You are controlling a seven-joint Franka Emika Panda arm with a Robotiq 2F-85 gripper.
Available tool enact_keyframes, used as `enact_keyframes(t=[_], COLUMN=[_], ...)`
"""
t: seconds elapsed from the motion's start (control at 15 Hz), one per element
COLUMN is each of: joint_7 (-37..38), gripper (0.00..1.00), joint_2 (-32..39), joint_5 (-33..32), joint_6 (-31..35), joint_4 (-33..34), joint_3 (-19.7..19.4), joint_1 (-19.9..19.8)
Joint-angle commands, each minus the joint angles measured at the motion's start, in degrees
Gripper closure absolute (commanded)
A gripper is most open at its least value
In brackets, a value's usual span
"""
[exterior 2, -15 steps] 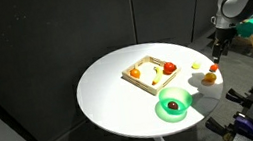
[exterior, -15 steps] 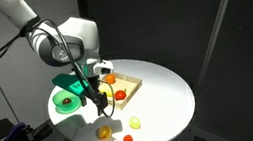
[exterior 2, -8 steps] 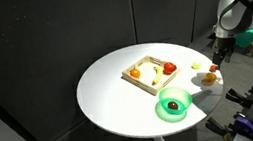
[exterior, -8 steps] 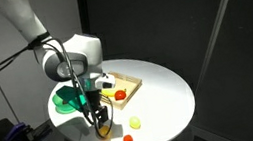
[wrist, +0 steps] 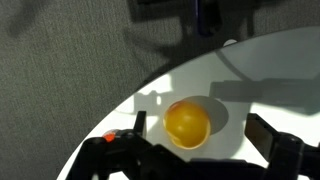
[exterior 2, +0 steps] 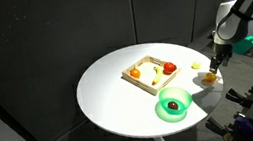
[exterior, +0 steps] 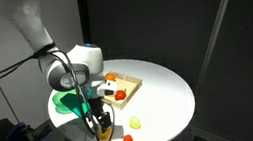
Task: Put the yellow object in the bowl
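Small yellow fruit-like piece (wrist: 187, 123) at edge of white round table (wrist: 270, 80), outside green bowl (exterior 2: 161, 106). Gripper (wrist: 197, 140) wide open, empty, jaws either side of piece. Likely light, hard, smooth, prone to roll; pinch across middle.

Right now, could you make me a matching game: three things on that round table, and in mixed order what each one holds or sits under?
Things:
1 yellow object
2 bowl
3 tray

States:
A holds one red piece
B holds several small pieces
C lies beneath the open gripper

Pairs: 1-C, 2-A, 3-B.
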Motion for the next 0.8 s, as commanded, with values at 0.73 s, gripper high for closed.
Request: enact_keyframes(t=[0.73], joint_7=[0.9], gripper=[0.0], joint_2=[8.0], joint_5=[1.5], joint_6=[1.3], joint_4=[6.8], joint_3=[0.9], joint_1=[-1.1])
